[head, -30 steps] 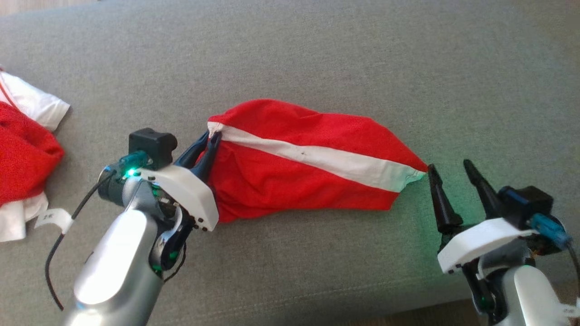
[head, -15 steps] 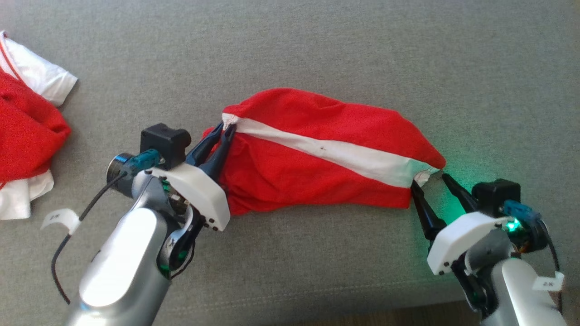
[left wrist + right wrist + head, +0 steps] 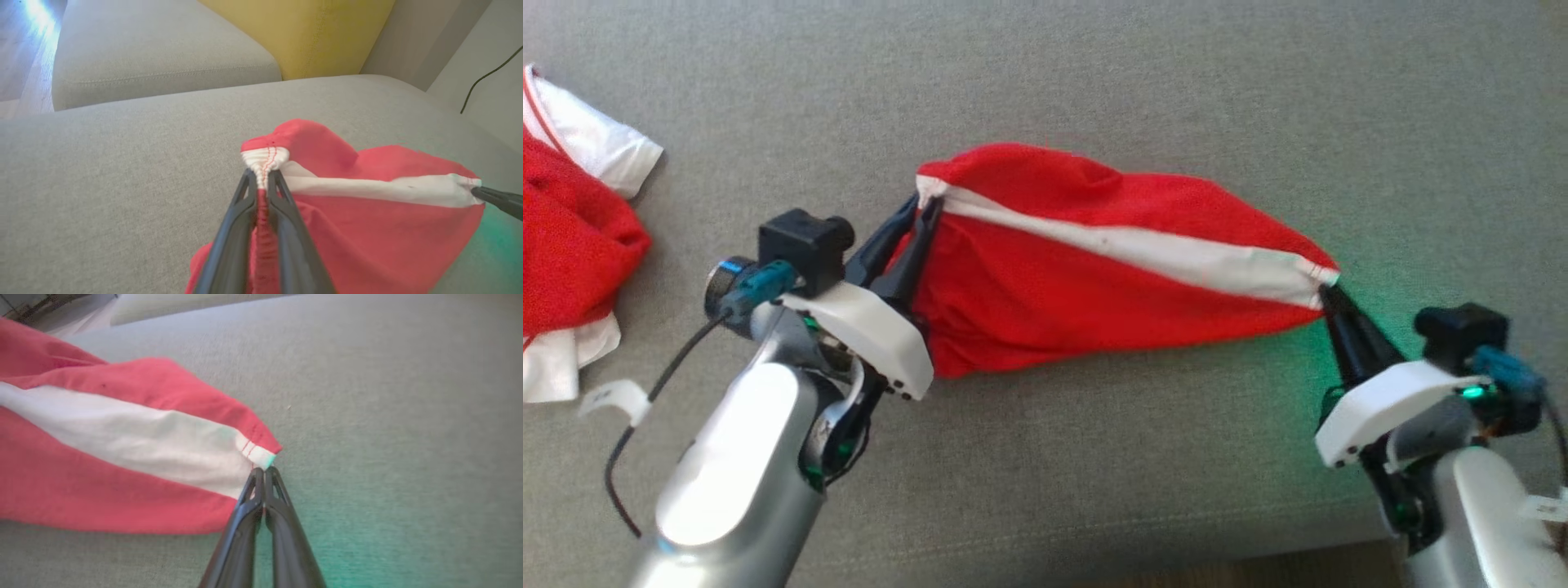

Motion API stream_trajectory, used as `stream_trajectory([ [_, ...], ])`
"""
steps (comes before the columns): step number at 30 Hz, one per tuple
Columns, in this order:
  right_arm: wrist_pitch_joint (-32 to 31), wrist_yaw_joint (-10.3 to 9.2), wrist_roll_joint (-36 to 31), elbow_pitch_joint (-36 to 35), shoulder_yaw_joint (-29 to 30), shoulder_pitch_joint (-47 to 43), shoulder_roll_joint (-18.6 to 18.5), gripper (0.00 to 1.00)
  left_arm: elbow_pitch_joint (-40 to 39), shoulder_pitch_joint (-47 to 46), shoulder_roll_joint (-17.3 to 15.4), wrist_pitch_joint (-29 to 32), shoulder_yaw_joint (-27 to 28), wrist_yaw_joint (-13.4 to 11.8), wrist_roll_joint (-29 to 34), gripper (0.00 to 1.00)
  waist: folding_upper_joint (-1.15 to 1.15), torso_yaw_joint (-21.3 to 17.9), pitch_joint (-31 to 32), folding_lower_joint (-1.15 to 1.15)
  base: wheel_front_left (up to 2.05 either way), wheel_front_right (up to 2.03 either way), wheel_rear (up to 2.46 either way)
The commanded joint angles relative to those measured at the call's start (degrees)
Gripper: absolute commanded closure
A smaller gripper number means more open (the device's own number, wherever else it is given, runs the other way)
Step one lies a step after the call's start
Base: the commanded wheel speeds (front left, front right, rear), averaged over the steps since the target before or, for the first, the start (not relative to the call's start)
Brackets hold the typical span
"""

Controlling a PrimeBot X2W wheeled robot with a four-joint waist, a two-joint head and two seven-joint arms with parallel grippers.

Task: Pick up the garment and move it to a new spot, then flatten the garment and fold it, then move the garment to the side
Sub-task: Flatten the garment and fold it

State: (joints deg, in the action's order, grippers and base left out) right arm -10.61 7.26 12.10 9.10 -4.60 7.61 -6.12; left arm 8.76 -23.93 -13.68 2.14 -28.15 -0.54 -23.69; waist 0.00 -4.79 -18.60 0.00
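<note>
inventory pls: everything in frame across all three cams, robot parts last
garment: 1, red with a white stripe, mid sofa seat, stretched between both end effectors
clothing pile: 1, red and white, on the seat at the head view's left edge
sofa seat: 1, grey, under garment and pile
second seat cushion: 1, grey, beyond the seat in the left wrist view
yellow cushion: 1, yellow, behind the seat
cable: 1, black, against the pale wall
left end effector: 1, dark fingers, shut on the stripe's left end
right end effector: 1, dark fingers, shut on the stripe's right end
</note>
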Motion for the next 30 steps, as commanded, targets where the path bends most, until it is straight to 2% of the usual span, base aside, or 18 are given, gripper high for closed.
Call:
stream_trajectory([
  [1, 1.33, 0.23, -0.15, -4.27, 0.36, 0.24, -0.41, 1.0, -3.1, -1.88, -1.97, -0.79, 3.08, -0.41, 0.48, 1.0, 0.0, -0.33, 0.97, 0.0, 0.0, 0.0, 0.0],
  [10, 4.23, 0.23, -0.32, -14.88, 3.7, 2.68, -2.01, 1.0, -7.58, -3.97, -3.66, -0.45, 4.93, -0.9, 0.08, 1.0, 0.0, -0.29, 3.81, 0.0, 0.0, 0.0, 0.0],
  [21, 6.32, 0.23, -0.6, -27.01, 7.58, 15.64, -5.66, 1.0, -13.84, -13.71, -4.33, 0.67, 8.11, -1.86, 0.11, 1.0, 0.0, 1.06, 7.44, 0.0, 0.0, 0.0, 0.0],
  [25, 5.69, 0.23, 0.26, -27.06, 7.58, 19.39, -6.5, 1.0, -14.53, -16.3, -3.97, 0.64, 8.95, -2.14, -0.35, 1.0, 0.0, 1.38, 7.91, 0.0, 0.0, 0.0, 0.0],
  [30, 5.21, 0.23, 2.8, -22.5, 7.22, 23.38, -7.27, 1.0, -12.33, -18.22, -3.21, 0.15, 9.15, -1.6, -1.5, 1.0, 0.0, 1.58, 7.5, 0.0, 0.0, 0.0, 0.0],
])
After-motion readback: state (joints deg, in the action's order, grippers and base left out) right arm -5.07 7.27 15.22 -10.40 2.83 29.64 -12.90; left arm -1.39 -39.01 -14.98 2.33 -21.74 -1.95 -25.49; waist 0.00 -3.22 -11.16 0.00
